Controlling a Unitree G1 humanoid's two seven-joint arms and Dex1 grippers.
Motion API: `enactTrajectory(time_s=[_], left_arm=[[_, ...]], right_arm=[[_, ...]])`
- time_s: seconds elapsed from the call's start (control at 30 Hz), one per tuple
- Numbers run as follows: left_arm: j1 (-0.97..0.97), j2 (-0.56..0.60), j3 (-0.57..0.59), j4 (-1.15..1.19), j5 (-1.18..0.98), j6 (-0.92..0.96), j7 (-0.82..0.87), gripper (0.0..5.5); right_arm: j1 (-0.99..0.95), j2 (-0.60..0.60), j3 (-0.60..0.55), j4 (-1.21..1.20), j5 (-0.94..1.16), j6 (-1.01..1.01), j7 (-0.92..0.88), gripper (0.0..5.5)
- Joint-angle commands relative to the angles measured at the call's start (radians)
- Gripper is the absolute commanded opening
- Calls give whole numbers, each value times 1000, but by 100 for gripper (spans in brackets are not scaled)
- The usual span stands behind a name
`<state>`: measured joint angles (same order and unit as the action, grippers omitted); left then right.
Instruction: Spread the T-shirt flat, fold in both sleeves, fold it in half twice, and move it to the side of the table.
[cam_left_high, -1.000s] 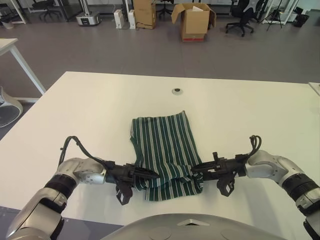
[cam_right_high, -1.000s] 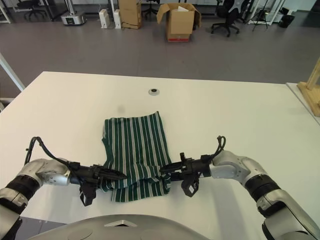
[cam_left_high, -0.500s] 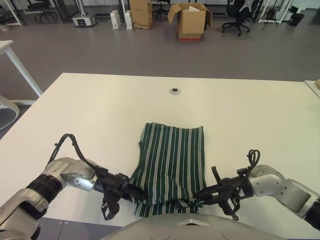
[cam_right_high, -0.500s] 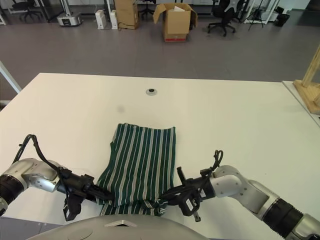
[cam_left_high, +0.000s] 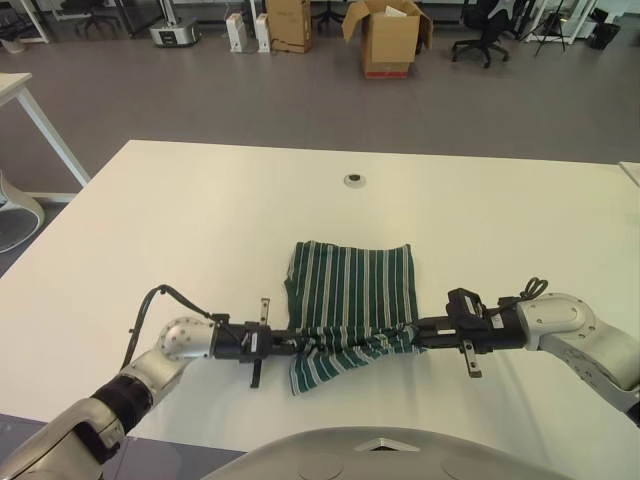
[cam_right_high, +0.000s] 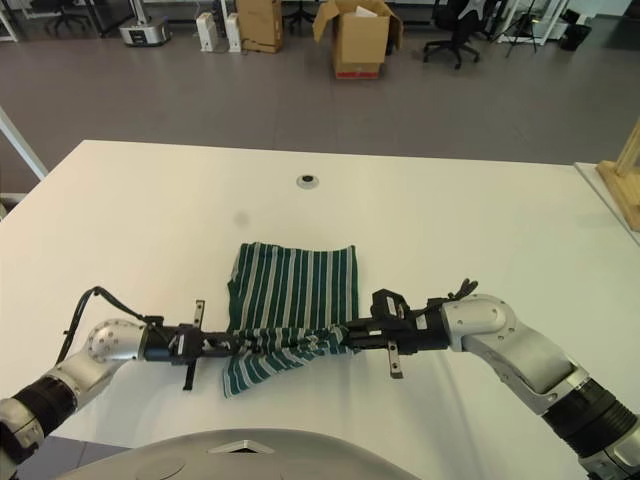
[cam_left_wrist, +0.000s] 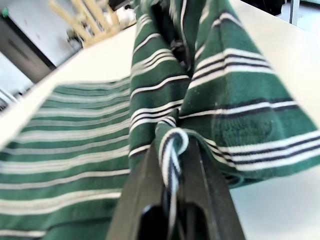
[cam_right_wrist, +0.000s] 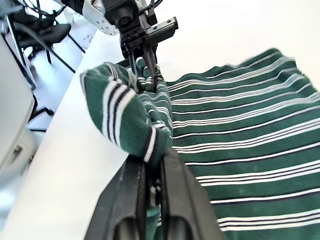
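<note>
- The left pincer (cam_left_high: 288, 343) is clamping the near left corner of the T-shirt (cam_left_high: 350, 285), with cloth bunching between its fingers, just above the worktop (cam_left_high: 180, 220) close to the near edge.
- The T-shirt is lying mid-worktop, its far part resting flat and its near hem hanging slack between the two grips. Being soft, light and limp, it is likely sagging wherever nothing supports it, so the corners look like the best holds.
- The right pincer (cam_left_high: 414, 335) is pinching the near right corner.
- Compared with half a second ago, both pincers are sitting farther from the near edge, and the hem is coming up off the worktop with them.
</note>
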<state>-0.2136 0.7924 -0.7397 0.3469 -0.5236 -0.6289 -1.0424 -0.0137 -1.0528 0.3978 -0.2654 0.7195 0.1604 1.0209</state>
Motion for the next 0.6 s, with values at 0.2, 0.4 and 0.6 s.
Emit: enactTrajectory(time_s=[0.2,0.4,0.6], left_arm=[[-631,-198,312,289,-549,1287,-266,0],[-761,-354,412,601,-348,1273,-199,0],[-769,-461,488,887,-60,1059,-23,0]], right_arm=[[-416,268,-265,609,419,589,-98,15],[-556,408,-357,845,341,680,-196,15],[-609,524,-361,994,133,669,-209,15]])
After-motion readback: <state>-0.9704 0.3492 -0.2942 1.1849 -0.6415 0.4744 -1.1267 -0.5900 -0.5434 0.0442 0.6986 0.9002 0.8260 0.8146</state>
